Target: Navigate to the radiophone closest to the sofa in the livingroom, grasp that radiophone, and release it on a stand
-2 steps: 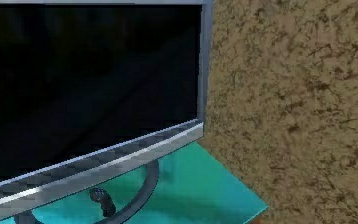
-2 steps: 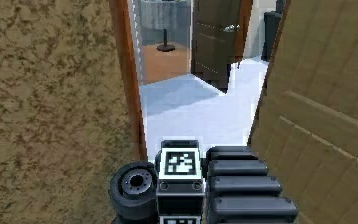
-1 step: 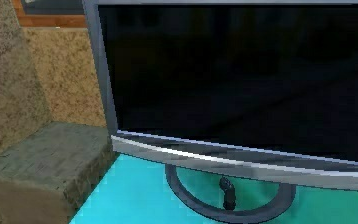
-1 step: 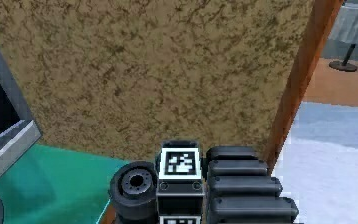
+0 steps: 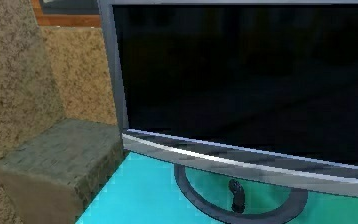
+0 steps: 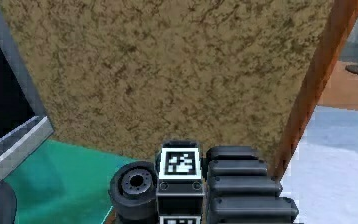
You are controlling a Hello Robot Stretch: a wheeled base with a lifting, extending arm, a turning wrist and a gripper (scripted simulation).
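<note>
**Go Slow Near The Big TV**

A small dark thing (image 5: 237, 193) lies at the foot of the TV (image 5: 247, 70), on the teal counter (image 5: 137, 195). It may be the radiophone, but it is too small to be sure. The end effector (image 6: 137, 187) is low and near, right of the TV. I cannot tell if it holds anything. I think it should reach slowly and keep off the screen.

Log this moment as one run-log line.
ahead: television on turquoise stand, olive block at left | side: gripper near stand | hold: cannot tell
</note>
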